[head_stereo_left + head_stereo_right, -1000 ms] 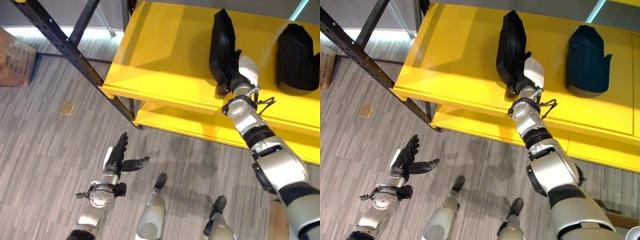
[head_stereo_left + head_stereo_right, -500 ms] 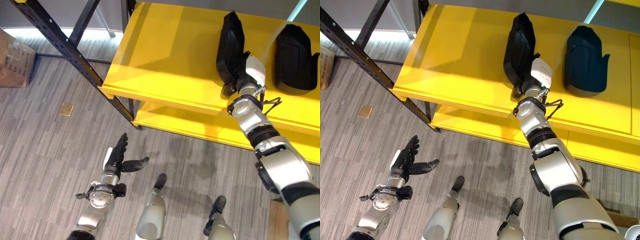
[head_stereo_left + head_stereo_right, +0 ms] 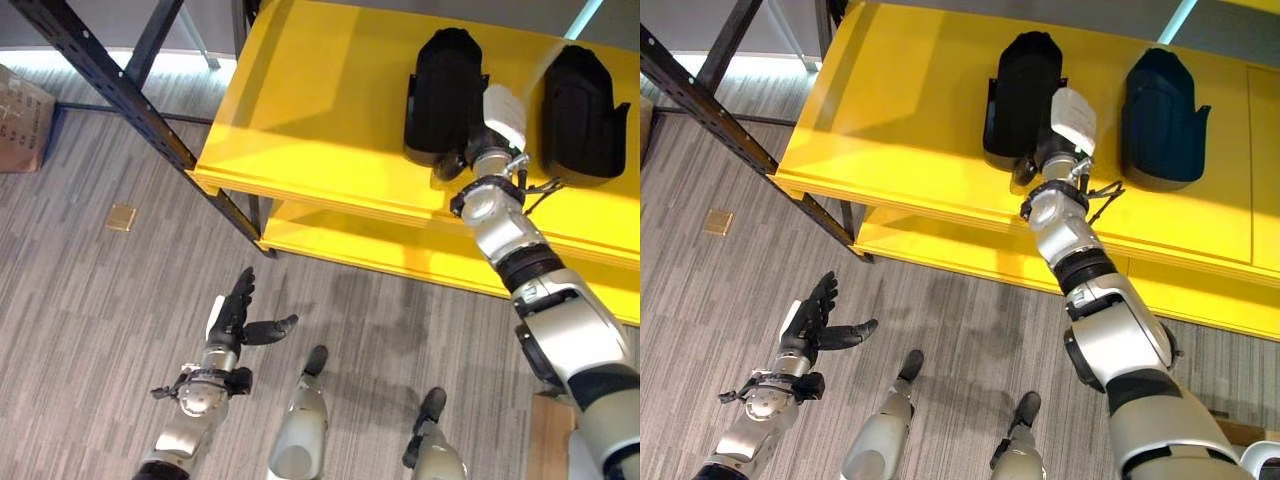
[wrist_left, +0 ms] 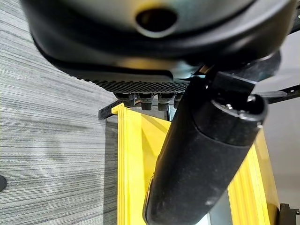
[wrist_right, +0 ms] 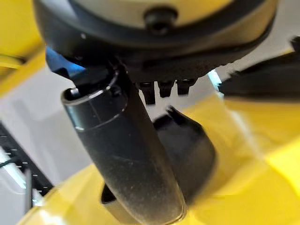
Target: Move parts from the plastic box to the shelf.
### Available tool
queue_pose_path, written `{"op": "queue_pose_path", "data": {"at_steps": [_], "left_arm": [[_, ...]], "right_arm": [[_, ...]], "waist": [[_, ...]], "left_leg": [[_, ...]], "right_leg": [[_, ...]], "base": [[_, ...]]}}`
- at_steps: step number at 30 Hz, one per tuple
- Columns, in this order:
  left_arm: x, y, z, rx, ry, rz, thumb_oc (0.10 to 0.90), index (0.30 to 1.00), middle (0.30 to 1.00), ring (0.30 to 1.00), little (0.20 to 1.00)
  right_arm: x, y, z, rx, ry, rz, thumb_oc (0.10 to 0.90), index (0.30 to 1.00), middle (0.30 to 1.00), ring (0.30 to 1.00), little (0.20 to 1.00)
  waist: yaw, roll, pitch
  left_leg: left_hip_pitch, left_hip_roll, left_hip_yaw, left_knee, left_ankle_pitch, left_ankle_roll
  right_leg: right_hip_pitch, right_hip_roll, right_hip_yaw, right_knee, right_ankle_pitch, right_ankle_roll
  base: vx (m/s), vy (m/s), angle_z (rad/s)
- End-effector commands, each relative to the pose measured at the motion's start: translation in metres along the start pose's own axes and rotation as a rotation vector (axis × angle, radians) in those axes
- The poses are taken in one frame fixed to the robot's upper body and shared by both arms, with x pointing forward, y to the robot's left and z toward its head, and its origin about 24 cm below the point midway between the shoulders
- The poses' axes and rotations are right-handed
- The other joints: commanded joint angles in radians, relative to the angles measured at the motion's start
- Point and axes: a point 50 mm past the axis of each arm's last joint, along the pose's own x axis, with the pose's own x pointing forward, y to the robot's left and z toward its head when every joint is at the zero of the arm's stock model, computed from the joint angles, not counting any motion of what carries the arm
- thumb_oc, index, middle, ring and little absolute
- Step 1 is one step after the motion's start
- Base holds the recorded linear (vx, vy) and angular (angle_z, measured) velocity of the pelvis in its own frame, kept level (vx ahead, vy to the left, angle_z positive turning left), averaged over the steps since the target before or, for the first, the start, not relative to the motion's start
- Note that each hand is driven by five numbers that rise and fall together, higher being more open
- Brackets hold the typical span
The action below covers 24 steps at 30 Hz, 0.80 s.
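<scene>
Right arm stretched up to yellow shelf (image 3: 310,90); right hand (image 3: 1068,125) against near black part (image 3: 1020,95) lying flat on shelf, finger state unclear. Second black part (image 3: 1163,105) just beside. Left hand (image 3: 235,318) low over floor, fingers spread, holding nothing

Two black parts lie side by side on the yellow shelf (image 3: 320,110): the left part (image 3: 440,95) and the right part (image 3: 578,115). The right hand (image 3: 492,125) rests against the left part. The left hand (image 3: 238,318) hangs open over the grey floor (image 3: 90,290).
</scene>
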Motion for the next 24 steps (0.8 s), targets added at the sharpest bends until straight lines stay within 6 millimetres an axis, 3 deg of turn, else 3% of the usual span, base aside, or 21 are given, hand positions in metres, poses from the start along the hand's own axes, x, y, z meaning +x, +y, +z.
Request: {"op": "queue_pose_path", "data": {"at_steps": [1, 17, 24], "left_arm": [[0.002, 0.017, 0.03, 0.014, -0.171, 0.043, 0.9, 1.0, 1.0, 1.0, 1.0], [0.002, 0.022, 0.027, 0.03, -0.155, 0.065, 0.9, 1.0, 1.0, 1.0, 1.0], [0.001, 0.024, 0.025, 0.025, -0.146, 0.095, 0.9, 1.0, 1.0, 1.0, 1.0]], "right_arm": [[0.018, -0.054, 0.049, -0.074, -0.267, -0.183, 0.9, 1.0, 1.0, 1.0, 1.0], [0.011, -0.07, 0.069, -0.046, -0.377, -0.258, 0.9, 1.0, 1.0, 1.0, 1.0], [-0.004, -0.078, 0.077, 0.032, -0.456, -0.309, 0.9, 1.0, 1.0, 1.0, 1.0]], "waist": [[0.01, -0.031, -0.042], [0.008, -0.05, -0.048], [-0.005, -0.062, -0.049]], "left_leg": [[0.026, 0.003, 0.108, -0.072, 0.037, 0.086], [0.019, 0.004, 0.106, -0.059, 0.031, 0.088], [0.021, 0.007, 0.114, -0.051, 0.023, 0.088]], "right_leg": [[0.001, -0.044, -0.003, 0.14, -0.056, 0.011], [-0.001, -0.041, 0.0, 0.146, -0.062, 0.007], [0.0, -0.038, 0.005, 0.148, -0.064, 0.007]], "base": [[0.0, 0.0, 0.0], [0.0, 0.0, 0.0], [0.0, 0.001, -0.03]]}}
